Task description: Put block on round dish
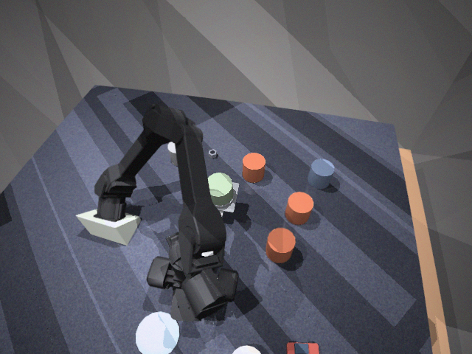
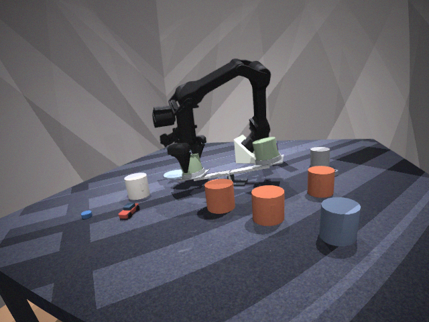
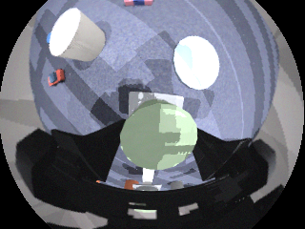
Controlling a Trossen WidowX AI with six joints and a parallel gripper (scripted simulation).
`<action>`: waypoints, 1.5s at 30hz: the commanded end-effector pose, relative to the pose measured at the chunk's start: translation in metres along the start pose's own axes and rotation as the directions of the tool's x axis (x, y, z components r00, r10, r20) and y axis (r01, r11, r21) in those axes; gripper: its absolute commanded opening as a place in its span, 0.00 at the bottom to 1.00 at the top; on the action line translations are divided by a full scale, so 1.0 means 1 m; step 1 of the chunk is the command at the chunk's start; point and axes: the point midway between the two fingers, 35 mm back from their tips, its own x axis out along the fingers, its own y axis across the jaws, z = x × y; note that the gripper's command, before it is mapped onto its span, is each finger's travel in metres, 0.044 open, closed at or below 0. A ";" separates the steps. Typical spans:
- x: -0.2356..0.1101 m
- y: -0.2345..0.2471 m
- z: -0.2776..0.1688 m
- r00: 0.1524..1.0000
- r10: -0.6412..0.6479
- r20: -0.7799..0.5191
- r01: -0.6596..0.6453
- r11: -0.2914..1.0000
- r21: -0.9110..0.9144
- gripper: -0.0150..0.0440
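Note:
Two pale green cups stand on the ends of a small white balance (image 2: pixel 235 170). One cup (image 2: pixel 194 163) (image 3: pixel 159 135) is on the lowered end; the arm hides it in the top view. The other cup (image 1: pixel 220 189) (image 2: pixel 265 148) is on the raised end near the arm's base. My gripper (image 2: pixel 190 157) (image 3: pixel 156 124) is open, with a finger on each side of the cup on the lowered end. The block is hidden. The round pale blue dish (image 1: pixel 157 332) (image 2: pixel 171 174) (image 3: pixel 197 61) lies flat just beyond that cup.
Three orange cylinders (image 2: pixel 219 195) (image 2: pixel 267 204) (image 2: pixel 320 181) and a blue-grey one (image 2: pixel 339 221) stand in front of the balance. A white cylinder (image 2: pixel 137 186) (image 3: pixel 76 34), a small red toy car (image 2: pixel 129 210) and a blue disc (image 2: pixel 86 214) are left of the dish. A grey cylinder (image 2: pixel 319 156) stands at the back right.

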 end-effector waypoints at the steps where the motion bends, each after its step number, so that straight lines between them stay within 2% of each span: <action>1: 0.002 0.000 0.000 1.000 0.004 -0.002 -0.004 1.000 0.006 0.87; 10: 0.002 0.000 0.000 1.000 0.004 -0.002 -0.004 1.000 0.006 0.76; 21: -0.007 0.002 0.001 1.000 0.006 -0.001 -0.006 1.000 0.011 0.28; 22: -0.009 0.002 0.002 1.000 0.006 -0.001 -0.006 1.000 0.012 0.25; 45: -0.038 0.005 0.005 1.000 0.010 0.001 -0.010 1.000 0.029 0.25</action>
